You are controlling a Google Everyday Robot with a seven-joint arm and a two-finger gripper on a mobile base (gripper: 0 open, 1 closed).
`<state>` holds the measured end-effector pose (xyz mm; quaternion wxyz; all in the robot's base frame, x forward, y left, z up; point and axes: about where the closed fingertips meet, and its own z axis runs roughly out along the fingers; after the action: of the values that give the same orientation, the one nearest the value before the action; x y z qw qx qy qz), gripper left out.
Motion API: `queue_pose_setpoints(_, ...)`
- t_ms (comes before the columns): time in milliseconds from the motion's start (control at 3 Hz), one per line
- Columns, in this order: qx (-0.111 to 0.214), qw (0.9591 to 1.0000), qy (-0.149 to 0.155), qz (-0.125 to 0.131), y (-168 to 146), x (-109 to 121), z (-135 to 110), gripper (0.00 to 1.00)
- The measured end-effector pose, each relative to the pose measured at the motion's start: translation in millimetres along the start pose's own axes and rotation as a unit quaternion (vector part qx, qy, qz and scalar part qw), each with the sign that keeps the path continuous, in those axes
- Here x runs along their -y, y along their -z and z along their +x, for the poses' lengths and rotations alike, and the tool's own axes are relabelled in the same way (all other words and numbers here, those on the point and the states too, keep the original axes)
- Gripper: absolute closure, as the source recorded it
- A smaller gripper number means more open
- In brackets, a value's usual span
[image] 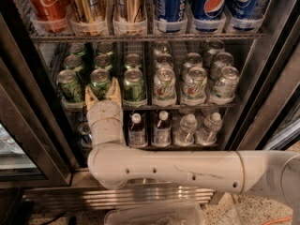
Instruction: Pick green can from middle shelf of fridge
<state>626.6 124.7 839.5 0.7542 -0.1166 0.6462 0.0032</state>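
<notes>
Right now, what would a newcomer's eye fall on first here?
The big white arm spans the lower frame from the right, its gripper up at the front green can in the second lane from the left of the middle shelf. Above, a red Coca-Cola can and blue Pepsi cans stand out on the top rack.

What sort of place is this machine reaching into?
Probably a shop or office break area: it is a commercial drinks fridge with rows of soda cans and bottles below. The gripper is at the middle shelf, by a green can at the front.
</notes>
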Motion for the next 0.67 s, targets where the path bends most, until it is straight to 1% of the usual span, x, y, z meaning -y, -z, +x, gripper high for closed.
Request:
queue_pose_setpoints(333, 0.025, 0.9996, 0.002, -0.011, -9.4, -1.1, -25.2, 1.0)
queue_pose_setpoints(667, 0.039, 0.9989, 0.011, -0.021, -14.7, -2.8, -43.9, 1.0)
